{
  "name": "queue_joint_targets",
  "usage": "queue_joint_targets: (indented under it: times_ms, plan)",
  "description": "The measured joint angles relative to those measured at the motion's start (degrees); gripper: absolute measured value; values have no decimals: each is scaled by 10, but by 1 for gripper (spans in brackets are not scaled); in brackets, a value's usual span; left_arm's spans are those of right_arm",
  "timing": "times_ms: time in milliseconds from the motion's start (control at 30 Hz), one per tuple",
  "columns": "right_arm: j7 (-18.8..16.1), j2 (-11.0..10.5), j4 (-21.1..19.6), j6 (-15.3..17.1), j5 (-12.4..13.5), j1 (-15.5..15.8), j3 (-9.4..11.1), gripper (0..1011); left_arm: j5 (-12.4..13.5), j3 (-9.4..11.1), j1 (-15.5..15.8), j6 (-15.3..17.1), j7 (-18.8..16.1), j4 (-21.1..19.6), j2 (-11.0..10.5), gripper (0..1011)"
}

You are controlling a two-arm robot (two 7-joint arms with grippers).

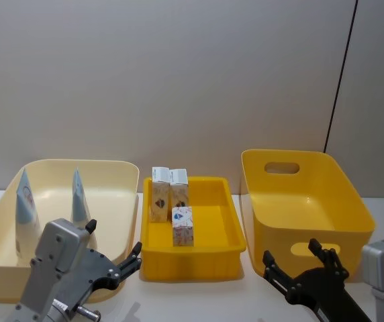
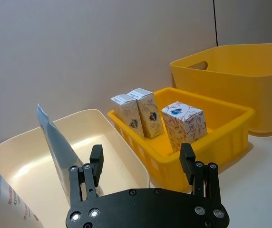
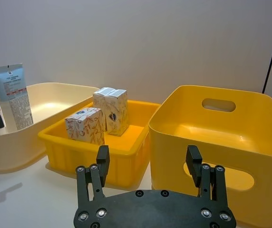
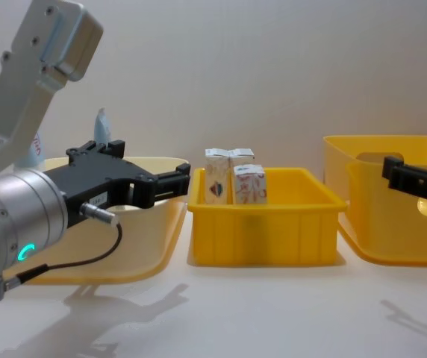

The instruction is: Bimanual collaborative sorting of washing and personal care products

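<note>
A plain grey wall (image 1: 178, 67) stands behind a white table (image 4: 258, 313); on the table I see three bins in one row. Taking the yellow tray (image 1: 212, 260) as centre, the cream bin (image 1: 121, 194) is at 9 o'clock and the deep yellow bin (image 1: 343, 201) at 3 o'clock, each just beside the tray.

The tubes (image 1: 24, 202) (image 1: 78, 196) stand in the cream bin, long axis near vertical, the flat crimped end up, leaning a little; their lower ends I cannot see. The cartons (image 1: 159, 196) (image 1: 179, 191) stand upright in the tray; two touch side by side toward its 12 o'clock end; the third carton (image 1: 182, 227) is just at 6 o'clock from them.

The left gripper (image 1: 114, 239) hovers at 7 o'clock from the tray, near the front corner of the cream bin, fingers spread and holding nothing; the right gripper (image 1: 291, 251) is at 5 o'clock, before the deep yellow bin, also spread and empty.

In the head view the tubes look like thin spikes; the right wrist view shows their broad printed faces. In the chest view the left gripper covers much of the cream bin; one tube tip rises above it.
</note>
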State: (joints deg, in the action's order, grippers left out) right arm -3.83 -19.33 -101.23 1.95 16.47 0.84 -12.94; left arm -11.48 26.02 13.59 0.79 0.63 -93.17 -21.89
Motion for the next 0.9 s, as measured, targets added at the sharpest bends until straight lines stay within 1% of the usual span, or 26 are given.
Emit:
queue_joint_targets:
  times_ms: [333, 433, 633, 733, 833, 867, 900]
  plan:
    - [0, 0, 0, 1, 0, -1, 0, 1001, 0, 0, 0, 0, 0, 0, 0, 1001]
    - [0, 1, -1, 8, -1, -6, -2, 1001, 0, 0, 0, 0, 0, 0, 0, 1001]
    - [-5, 6, -8, 40, -1, -26, -11, 1001, 0, 0, 0, 0, 0, 0, 0, 1001]
    - [-11, 13, -13, 72, 1, -45, -21, 1001, 0, 0, 0, 0, 0, 0, 0, 1001]
    - [-13, 21, -14, 93, 3, -59, -30, 1001, 0, 0, 0, 0, 0, 0, 0, 1001]
    - [-14, 25, -14, 110, 4, -68, -35, 1001, 0, 0, 0, 0, 0, 0, 0, 1001]
    - [-15, 28, -14, 116, 4, -73, -38, 1001, 0, 0, 0, 0, 0, 0, 0, 1001]
